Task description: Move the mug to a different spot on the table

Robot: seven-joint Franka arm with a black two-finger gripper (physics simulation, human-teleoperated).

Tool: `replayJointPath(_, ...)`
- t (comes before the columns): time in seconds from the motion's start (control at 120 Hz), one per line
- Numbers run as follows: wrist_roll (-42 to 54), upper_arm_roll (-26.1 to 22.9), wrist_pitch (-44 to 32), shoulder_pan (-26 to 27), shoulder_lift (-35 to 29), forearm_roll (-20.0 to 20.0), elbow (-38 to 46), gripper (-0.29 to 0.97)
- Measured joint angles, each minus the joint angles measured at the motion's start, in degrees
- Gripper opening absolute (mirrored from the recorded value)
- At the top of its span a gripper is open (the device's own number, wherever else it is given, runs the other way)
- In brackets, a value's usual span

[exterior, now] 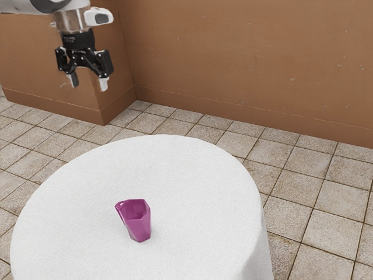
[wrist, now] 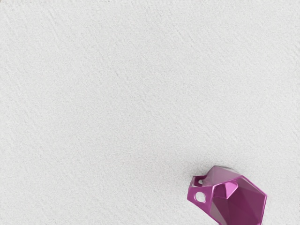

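High in the upper left of the frame, in the exterior view: black two-finger gripper on the end of the grey-and-white arm, pointing down. Jaws apart, with nothing between them. Well apart from everything on the table and hanging in front of the brown wall.

Lower down, near the middle of the frame and slightly toward the exterior view's left: faceted magenta mug, glossy, upright with the open mouth up. Standing on the round white table with its rough cloth-like surface, toward the near edge. Far below the gripper and off toward the exterior view's right of it.

Around the table: floor of beige stone tiles, running back to the foot of the wall.

In the wrist view, seen from above: same magenta mug, angular facets and dark inside visible, a small lug with a round hole on one side. Resting on the white textured tabletop.
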State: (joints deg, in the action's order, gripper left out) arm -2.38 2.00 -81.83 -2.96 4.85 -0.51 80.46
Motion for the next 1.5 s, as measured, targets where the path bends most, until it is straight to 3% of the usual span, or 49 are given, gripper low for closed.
replayJointPath(0.225, -0.49, -1.34, -3.06, 0.93, -1.13, -1.48, 2.58, 0.68)
replayJointPath(0.375, -0.76, -2.05, -8.34, 0.09, -11.81, -1.68, 19.01, 0.68)
replayJointPath(0.608, -1.09, -1.36, -17.70, 0.54, -16.57, -1.96, 34.90, 0.68)
replayJointPath(0.8, -2.91, 2.76, -23.66, 0.49, -17.12, -2.25, 40.44, 0.68)
replayJointPath(0.9, -9.88, 4.18, -27.30, 0.42, -18.46, -2.70, 43.67, 0.68)
replayJointPath(1.258, -49.50, 4.35, -38.85, 0.49, -16.57, -1.22, 51.51, 0.68)
replayJointPath(1.5, -66.69, 3.94, -49.05, 0.49, -12.31, 3.50, 55.71, 0.68)
